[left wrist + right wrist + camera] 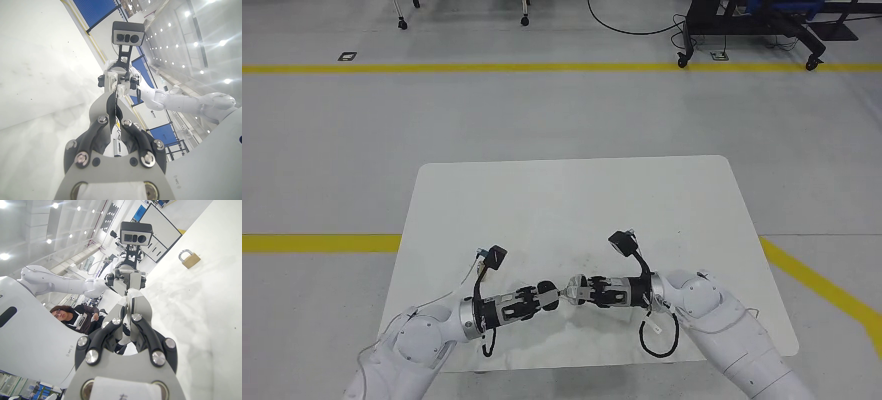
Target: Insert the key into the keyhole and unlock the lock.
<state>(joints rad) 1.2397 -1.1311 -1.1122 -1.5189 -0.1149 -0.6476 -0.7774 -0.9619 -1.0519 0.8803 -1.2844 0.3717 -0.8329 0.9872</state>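
We see the left tool [553,295] and the right tool [573,291] meeting tip to tip above the table [572,190], close to its near edge. Both are pinched narrow. Something small may sit between the tips, but we cannot tell whether it is the key. The padlock [190,260] lies flat on the table, well apart from the tools and near one edge. Beyond the arms the white top runs broad toward its far edge.
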